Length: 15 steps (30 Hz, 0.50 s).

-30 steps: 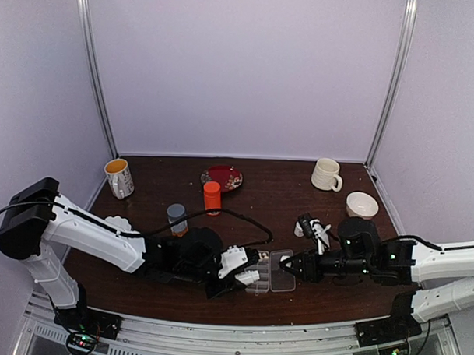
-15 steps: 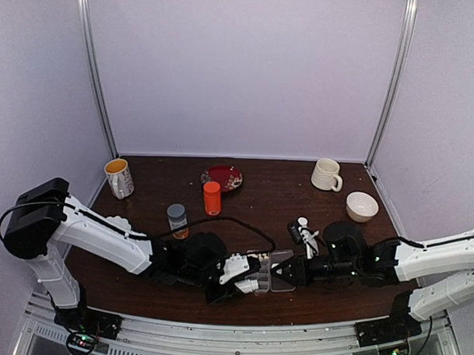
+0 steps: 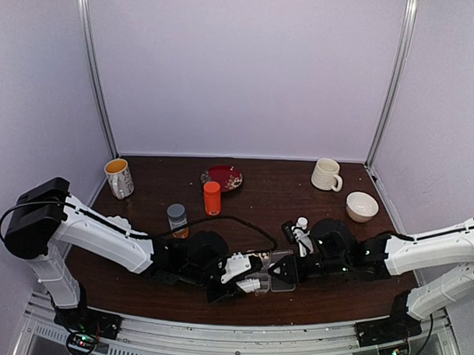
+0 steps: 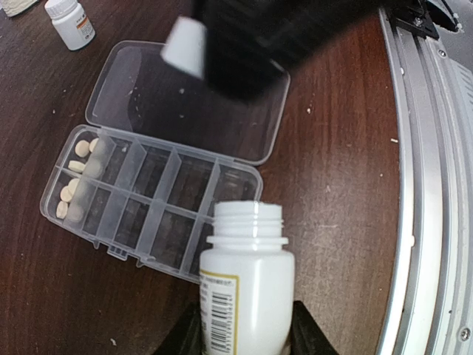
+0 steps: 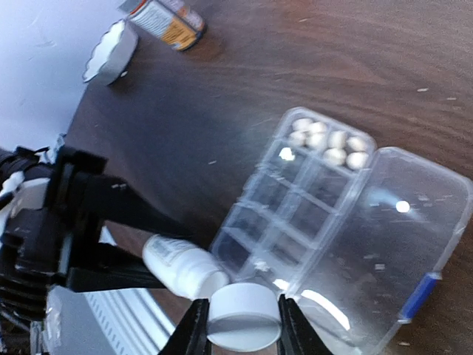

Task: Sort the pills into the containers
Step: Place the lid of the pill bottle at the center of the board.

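Brown table (image 3: 354,181), purple walls (image 3: 248,69). A clear pill box (image 4: 148,200) lies open before both claws, cream pills (image 4: 74,166) at one end. The left claw (image 4: 245,333) squeezes a white bottle (image 4: 247,274), the right claw (image 5: 244,329) a white cap (image 5: 244,314).

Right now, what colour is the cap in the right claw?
White; the cap shows best in the right wrist view.

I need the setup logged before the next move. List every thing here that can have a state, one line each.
organiser box: lid open, laid flat.
pills: in the two end compartments; the other compartments look empty.
large white bottle: uncapped, held by the left gripper.
white cap: off the bottle, pinched in the right gripper.
small white bottle: capped, standing.
orange bottle: capped, upright.
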Tool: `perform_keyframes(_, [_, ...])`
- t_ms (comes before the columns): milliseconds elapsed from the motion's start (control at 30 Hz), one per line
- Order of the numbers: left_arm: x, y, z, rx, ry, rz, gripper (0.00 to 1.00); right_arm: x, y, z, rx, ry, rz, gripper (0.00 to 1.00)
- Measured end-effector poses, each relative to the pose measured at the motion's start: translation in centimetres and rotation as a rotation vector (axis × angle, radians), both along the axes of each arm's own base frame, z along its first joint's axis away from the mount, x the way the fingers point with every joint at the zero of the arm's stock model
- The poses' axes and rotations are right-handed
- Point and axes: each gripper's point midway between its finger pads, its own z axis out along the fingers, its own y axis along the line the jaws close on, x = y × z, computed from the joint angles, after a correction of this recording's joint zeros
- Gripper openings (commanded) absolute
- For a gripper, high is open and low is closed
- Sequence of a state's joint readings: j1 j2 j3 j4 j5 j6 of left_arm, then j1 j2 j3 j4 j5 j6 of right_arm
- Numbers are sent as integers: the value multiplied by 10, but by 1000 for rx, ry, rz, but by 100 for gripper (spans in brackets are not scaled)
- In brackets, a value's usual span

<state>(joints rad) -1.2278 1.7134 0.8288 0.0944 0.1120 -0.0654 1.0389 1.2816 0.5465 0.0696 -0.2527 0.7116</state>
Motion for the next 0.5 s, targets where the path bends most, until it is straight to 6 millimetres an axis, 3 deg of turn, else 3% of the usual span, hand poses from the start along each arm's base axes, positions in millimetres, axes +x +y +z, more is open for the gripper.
perform_keyframes(167, [0, 0, -1, 1, 1, 0, 12, 30, -60, -10, -188, -46, -143, 0])
perform_keyframes(300, [0, 0, -2, 5, 2, 0, 12, 28, -98, -32, -385, -14, -157, 5])
perform_keyframes(500, [0, 0, -2, 6, 2, 0, 11, 15, -123, -63, -595, 61, -100, 35])
